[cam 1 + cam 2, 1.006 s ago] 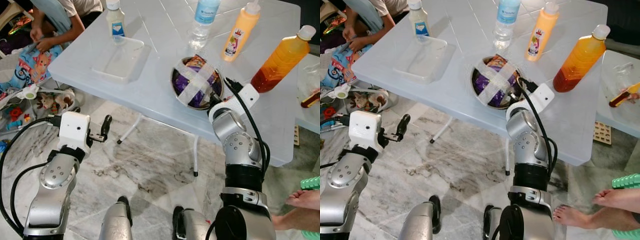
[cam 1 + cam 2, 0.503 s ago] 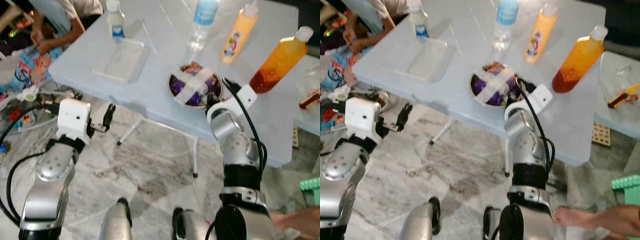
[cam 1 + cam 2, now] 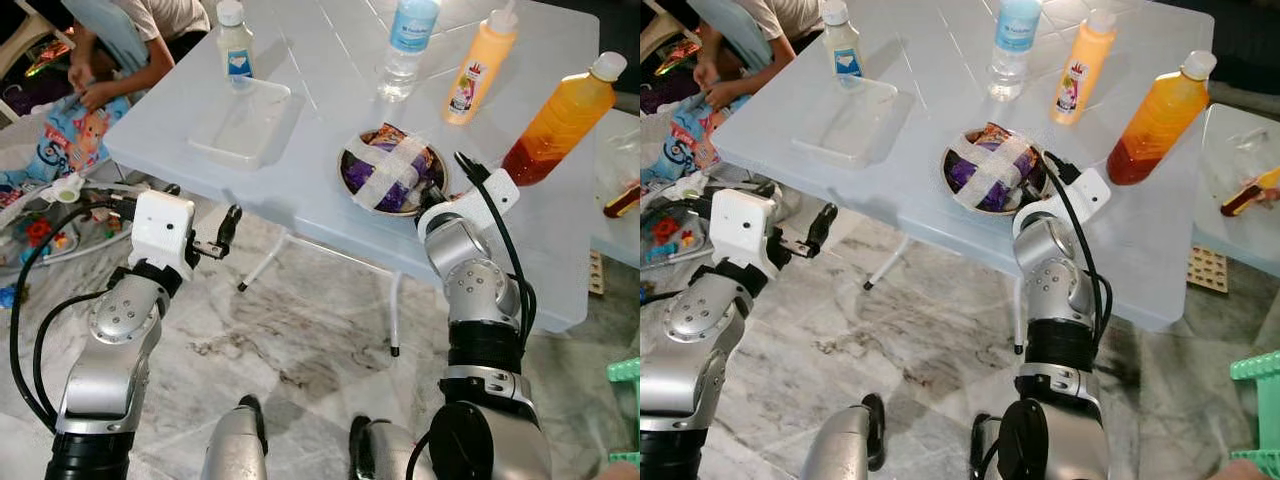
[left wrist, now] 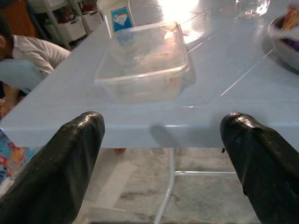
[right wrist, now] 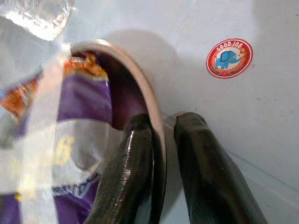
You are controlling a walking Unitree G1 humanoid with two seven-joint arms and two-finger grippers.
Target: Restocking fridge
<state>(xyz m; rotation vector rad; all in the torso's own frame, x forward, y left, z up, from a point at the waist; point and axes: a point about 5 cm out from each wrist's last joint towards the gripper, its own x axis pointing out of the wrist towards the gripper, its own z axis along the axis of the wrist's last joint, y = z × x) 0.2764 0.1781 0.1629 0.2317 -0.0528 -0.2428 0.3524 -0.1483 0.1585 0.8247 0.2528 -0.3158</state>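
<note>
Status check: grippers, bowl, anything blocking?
Right gripper open around the metal bowl rim, one finger inside, one outside. Left gripper open, off the table edge, facing the clear container. Bowl taped over, on the table. Bottles behind it, none touching.

Pale blue table (image 3: 330, 215) on grey-veined marble floor (image 3: 300, 340), daylight glare
</note>
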